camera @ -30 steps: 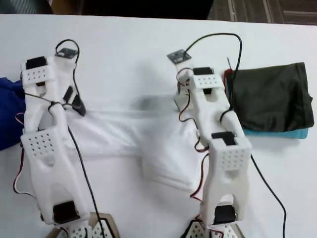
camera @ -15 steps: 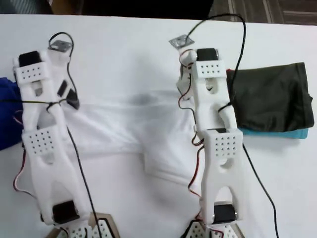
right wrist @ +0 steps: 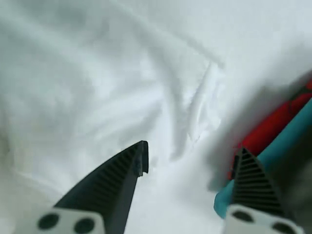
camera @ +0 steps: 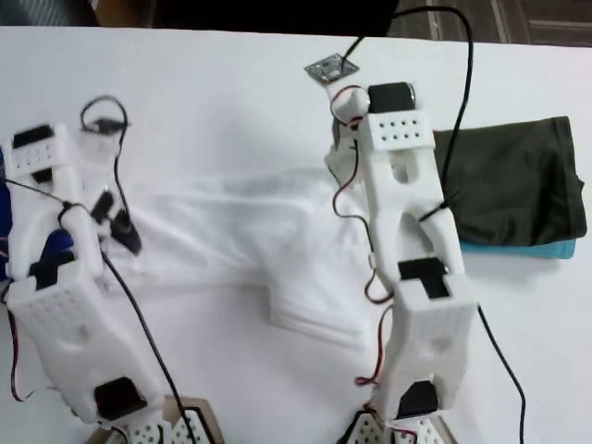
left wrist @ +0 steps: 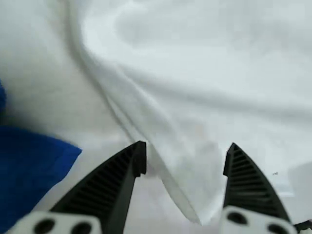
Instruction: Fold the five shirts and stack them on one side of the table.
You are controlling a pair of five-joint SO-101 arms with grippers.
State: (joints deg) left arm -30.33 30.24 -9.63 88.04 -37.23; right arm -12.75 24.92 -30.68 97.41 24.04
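White shirt mid-surface, both arms over it, nothing gripped.
The white shirt (camera: 250, 231) lies rumpled and partly folded on the surface (camera: 213, 83) between the two arms. The left fingers (left wrist: 122, 180) are spread apart over its edge, near the blue shirt (left wrist: 29, 165). The right fingers (right wrist: 117, 175) are spread apart over its other end, beside the stack at the right side, where a dark green shirt (camera: 509, 185) lies folded on a teal shirt (camera: 518, 248).

White table (camera: 231, 102), dark floor (camera: 527, 18) beyond
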